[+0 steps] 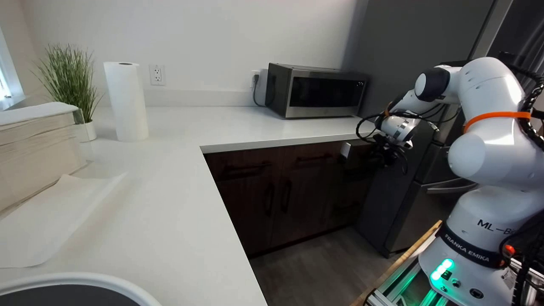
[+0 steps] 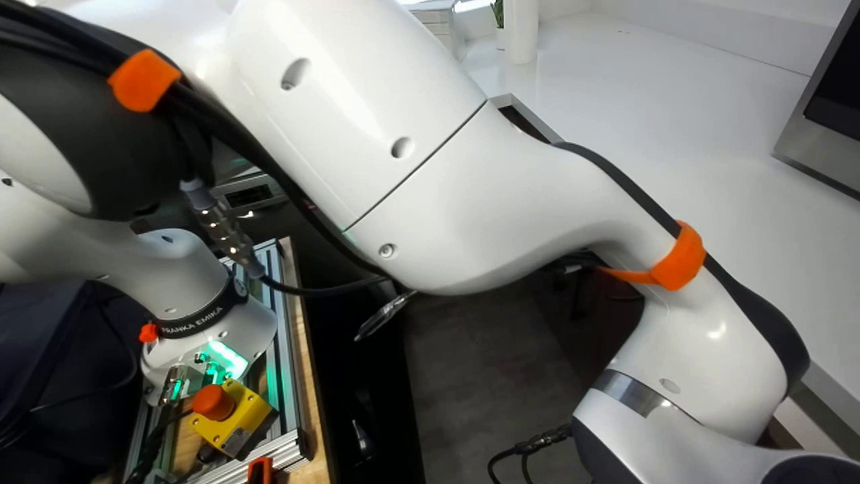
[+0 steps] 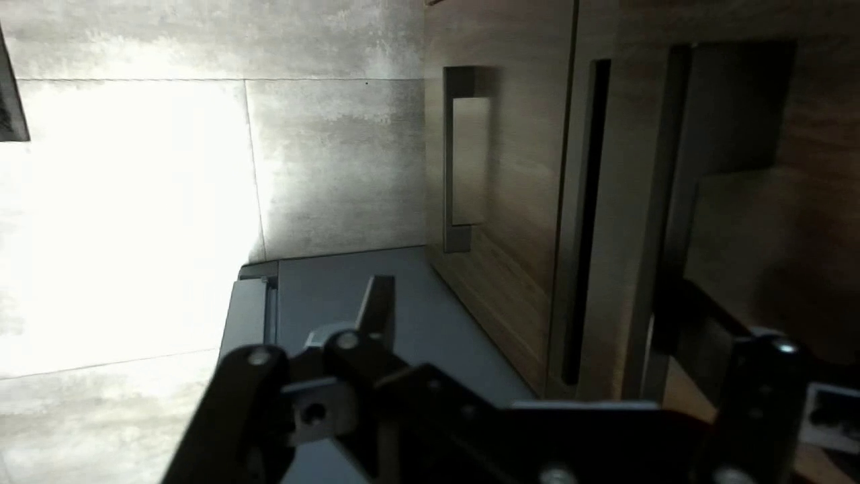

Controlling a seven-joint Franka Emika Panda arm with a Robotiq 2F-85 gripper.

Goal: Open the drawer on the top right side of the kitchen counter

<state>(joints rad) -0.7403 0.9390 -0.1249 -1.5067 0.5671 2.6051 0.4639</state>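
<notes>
- The drawer (image 1: 357, 155) sits under the front edge of the kitchen counter (image 1: 182, 178), close to its right-hand end, and stands all but shut, a pale patch showing at the side.
- Its front faces away from the wall, over the floor (image 1: 314, 259); the long axis of that front lies level, along the counter's edge. The wrist view is turned sideways, so the handle (image 3: 672, 168) runs top to bottom there.
- The gripper (image 3: 541, 296) is at that handle, its fingers (image 3: 381, 309) spread wide apart, one of them right beside the handle; I can't tell whether they touch.
- Much of the drawer front is lost behind the gripper and in shadow.
- Near the counter's back right corner stands a microwave (image 1: 327, 93), with a dark grey refrigerator (image 1: 391, 55) just past that end.
- Toward the counter's left edge are a paper towel roll (image 1: 126, 102), a potted plant (image 1: 70, 80) and a paper stack (image 1: 38, 148), cut off at the left.
- At the near left corner a round white-rimmed thing (image 1: 110, 282) is mostly out of sight; I can't make it out.
- In an exterior view the white robot arm (image 2: 463, 188) fills the middle and runs off at the bottom right corner.
</notes>
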